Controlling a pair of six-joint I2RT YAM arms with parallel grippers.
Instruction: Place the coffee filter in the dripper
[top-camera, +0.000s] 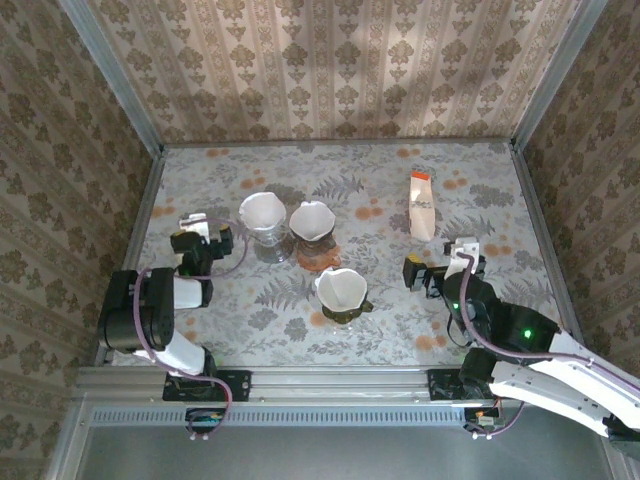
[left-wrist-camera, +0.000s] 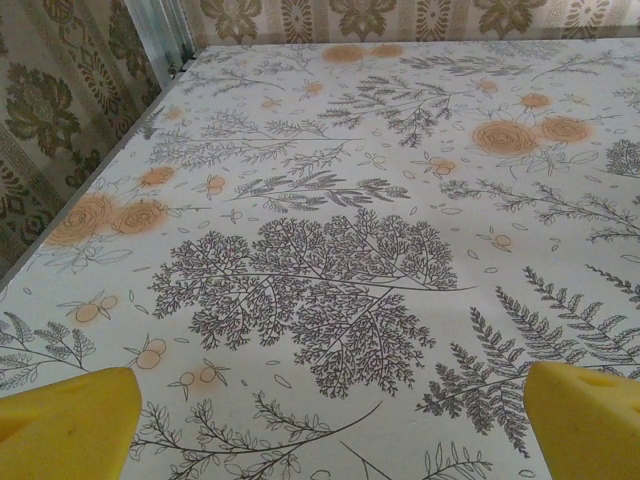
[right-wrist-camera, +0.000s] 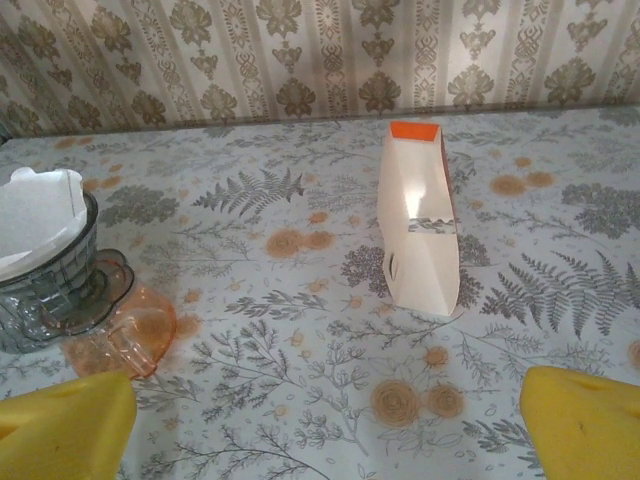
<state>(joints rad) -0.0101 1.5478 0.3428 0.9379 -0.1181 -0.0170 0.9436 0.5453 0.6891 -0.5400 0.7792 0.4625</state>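
Leftmost, we are finding the left gripper (top-camera: 205, 240) sitting near the left edge of the table (top-camera: 400, 325). Its jaws are standing wide apart with nothing between them, and in the left wrist view its yellow fingertips (left-wrist-camera: 65, 420) are framing bare leaf-printed tabletop. Moving right, we are meeting the clear dripper (top-camera: 263, 232), which is carrying a white coffee filter (top-camera: 262, 210) inside its cone. Just beside it, so close that we cannot tell whether the two are touching, the dark dripper (top-camera: 312, 235) is holding a second filter (top-camera: 312, 216). That filter's paper rim is rising above the ribbed wall in the right wrist view. An orange translucent piece (right-wrist-camera: 125, 335) is lying on the table at the near side of this dripper, against its base. Nearer to the arms and slightly further right, we are seeing the third dripper (top-camera: 338, 313), and a third filter (top-camera: 338, 286) is sitting open in it as well. Further right, well apart from the drippers, a white packet (right-wrist-camera: 418, 230) with an orange top is lying on its side toward the far side of the table. Last, we are reaching the right gripper (top-camera: 443, 268), which is pointing toward that packet from the near side. Its jaws are spread fully and gripping nothing, and its yellow pads (right-wrist-camera: 60, 430) are showing at both lower corners of the right wrist view.
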